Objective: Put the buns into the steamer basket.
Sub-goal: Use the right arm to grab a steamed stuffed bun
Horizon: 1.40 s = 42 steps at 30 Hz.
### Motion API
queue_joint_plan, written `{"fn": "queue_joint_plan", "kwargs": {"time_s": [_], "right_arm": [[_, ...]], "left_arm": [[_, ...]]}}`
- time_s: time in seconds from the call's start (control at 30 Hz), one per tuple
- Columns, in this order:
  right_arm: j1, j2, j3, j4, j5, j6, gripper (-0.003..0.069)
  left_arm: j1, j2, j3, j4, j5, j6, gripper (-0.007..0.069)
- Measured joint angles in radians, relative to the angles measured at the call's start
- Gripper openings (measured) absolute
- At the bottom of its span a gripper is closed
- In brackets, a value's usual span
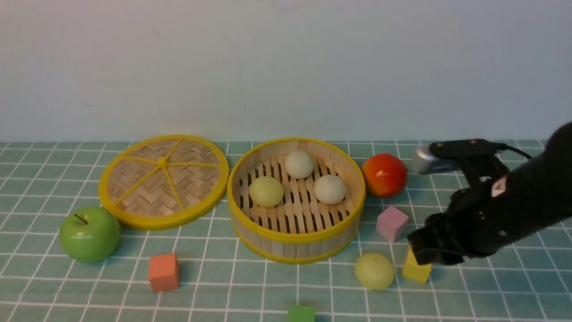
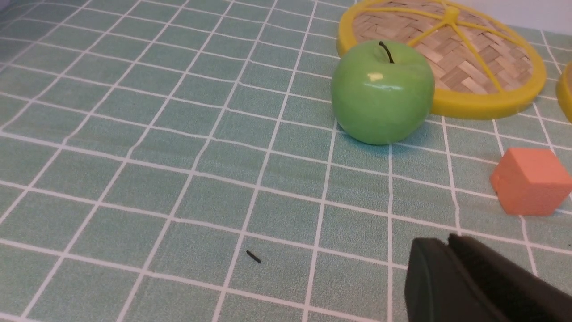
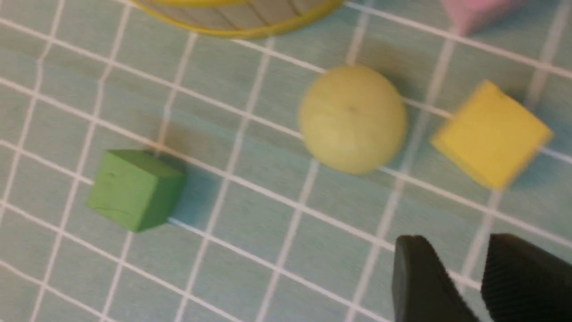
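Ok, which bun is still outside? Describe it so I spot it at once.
Find the steamer basket in the middle. Off its front right, on the cloth, lies a pale yellow-green bun. It is the only ball there; the yellow cube and pink cube beside it are square-edged.

a yellow-green bun point(image 3: 353, 118) is lying right of frame centre, a green cube point(image 3: 134, 188) at left, a yellow cube point(image 3: 491, 134) at right; the right gripper point(image 3: 464, 246) is hanging at lower right, jaws parted

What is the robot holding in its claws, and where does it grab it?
Nothing. The right gripper is open and empty, apart from the yellow-green bun outside the steamer basket. The left gripper is shut on nothing.
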Motion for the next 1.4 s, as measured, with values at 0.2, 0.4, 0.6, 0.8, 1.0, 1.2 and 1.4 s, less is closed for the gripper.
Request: {"fn": "queue_joint_plan", "kwargs": {"time_s": [0.2,0.4,0.6,0.8,1.0,1.2,1.4], "right_arm": [[0.096,0.177,-0.2,-0.07,0.059,0.08,0.024],[0.109,0.313,-0.309,-0.145,0.133,0.203,0.024],[0.109,0.37,-0.319,-0.201,0.142,0.255,0.024],[0.109,0.411,-0.319,-0.202,0.093,0.268,0.024],[0.109,0.441,-0.321,-0.198,0.087,0.27,0.0237],[0.109,0.443,-0.321,-0.194,0.096,0.27,0.0095],[0.109,0.434,-0.322,-0.191,0.126,0.269,0.0001]], "left_arm": [[0.0,0.0,0.0,0.0,0.0,0.0,0.0056],[0.0,0.0,0.0,0.0,0.0,0.0,0.0057],[0.0,0.0,0.0,0.0,0.0,0.0,0.0059],[0.0,0.0,0.0,0.0,0.0,0.0,0.0062],[0.0,0.0,0.0,0.0,0.0,0.0,0.0071],[0.0,0.0,0.0,0.0,0.0,0.0,0.007],[0.0,0.0,0.0,0.0,0.0,0.0,0.007]]}}
